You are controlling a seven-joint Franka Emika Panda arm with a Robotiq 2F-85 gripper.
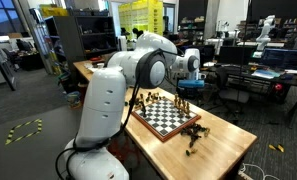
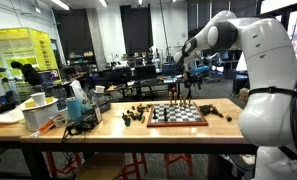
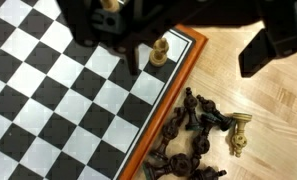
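Observation:
A black-and-white chessboard with an orange-brown frame (image 3: 58, 100) lies on the wooden table; it shows in both exterior views (image 1: 166, 113) (image 2: 178, 115). My gripper (image 3: 188, 40) comes in from the top of the wrist view and hangs above the board's edge, jaws spread apart with nothing between them. A light pawn (image 3: 160, 50) stands on an edge square just beside the left finger (image 3: 128, 35). Another light piece (image 3: 110, 4) peeks out at the top behind the gripper body. A heap of dark pieces (image 3: 193, 135) with one light piece (image 3: 238, 135) lies on the table off the board.
Loose pieces lie on either side of the board (image 2: 138, 115) (image 2: 216, 112) and near the table corner (image 1: 193, 135). Bins, a cup and a blue bottle (image 2: 76, 100) stand at one end of the table. Desks with monitors (image 1: 278, 60) stand behind.

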